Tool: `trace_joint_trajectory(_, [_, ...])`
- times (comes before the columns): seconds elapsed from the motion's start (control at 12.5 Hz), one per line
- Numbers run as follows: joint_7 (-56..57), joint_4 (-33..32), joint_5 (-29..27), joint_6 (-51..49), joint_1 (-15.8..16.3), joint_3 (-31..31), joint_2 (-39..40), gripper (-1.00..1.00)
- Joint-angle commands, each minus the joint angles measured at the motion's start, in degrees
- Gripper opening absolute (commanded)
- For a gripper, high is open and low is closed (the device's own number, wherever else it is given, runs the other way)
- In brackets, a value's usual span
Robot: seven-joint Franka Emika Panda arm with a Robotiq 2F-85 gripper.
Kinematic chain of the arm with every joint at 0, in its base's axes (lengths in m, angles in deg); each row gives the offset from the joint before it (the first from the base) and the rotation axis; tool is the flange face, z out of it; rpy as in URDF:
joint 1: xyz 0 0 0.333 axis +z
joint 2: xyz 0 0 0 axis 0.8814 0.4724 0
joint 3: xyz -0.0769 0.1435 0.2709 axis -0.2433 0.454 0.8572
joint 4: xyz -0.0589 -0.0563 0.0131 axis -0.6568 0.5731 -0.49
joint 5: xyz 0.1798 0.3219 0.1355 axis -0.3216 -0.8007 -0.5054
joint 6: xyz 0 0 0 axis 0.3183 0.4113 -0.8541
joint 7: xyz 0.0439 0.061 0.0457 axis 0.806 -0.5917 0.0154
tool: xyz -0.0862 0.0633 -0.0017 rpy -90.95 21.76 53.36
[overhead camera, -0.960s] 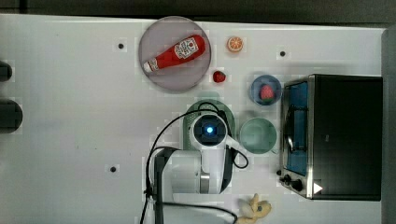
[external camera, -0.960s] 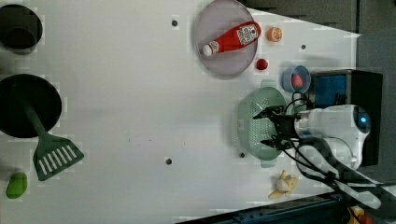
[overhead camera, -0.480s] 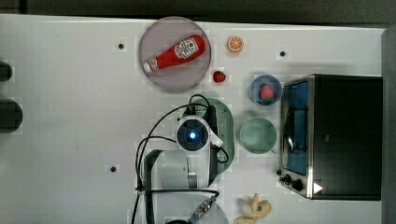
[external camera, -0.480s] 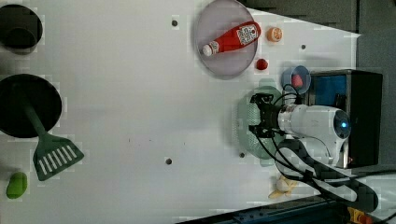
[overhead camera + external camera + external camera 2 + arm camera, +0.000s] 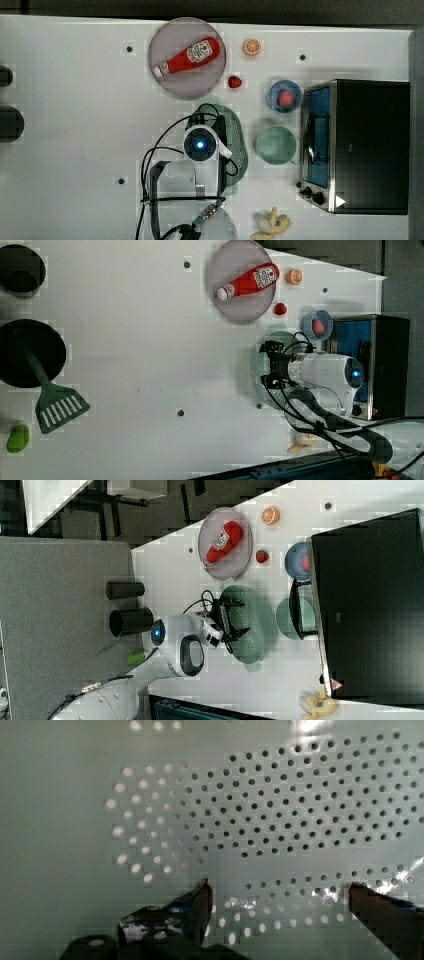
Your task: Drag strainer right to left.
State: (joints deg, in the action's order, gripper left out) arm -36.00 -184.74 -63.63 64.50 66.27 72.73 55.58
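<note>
The strainer (image 5: 239,142) is a pale green oval colander dotted with holes, lying on the white table left of the round green bowl in the top view. The arm's wrist (image 5: 200,143) hangs over the strainer's left half there and hides it. My gripper (image 5: 237,616) points down into the strainer, open, with its dark fingers spread across the strainer's width. The wrist view looks into the perforated inside of the strainer (image 5: 280,815), where the gripper (image 5: 277,895) stands wide open with nothing between its fingertips. In the left view the strainer (image 5: 255,376) peeks out beside the gripper.
A grey plate (image 5: 165,37) with a ketchup bottle (image 5: 187,57) lies behind the strainer. A strawberry (image 5: 234,81), a blue bowl (image 5: 272,92), a green bowl (image 5: 276,145) and a toaster oven (image 5: 355,145) sit to the top view's right. White table stretches to the top view's left.
The wrist has swung toward the top view's left over the strainer and turned upright above it. The gripper stayed open. The strainer has shifted slightly to the left.
</note>
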Motion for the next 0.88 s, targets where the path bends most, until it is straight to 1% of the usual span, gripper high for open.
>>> trace_joint_trajectory(0.08, [-2.8, 0.6, 0.5, -3.2, 3.1, 0.4, -0.7, 1.0])
trace_joint_trajectory(0.56, [-3.4, 2.9, 0.4, -9.1, 6.4, 0.4, -1.7, 1.0])
trace_joint_trajectory(0.88, [-9.4, 3.5, 0.4, -10.2, 9.4, 0.5, -2.0, 1.0])
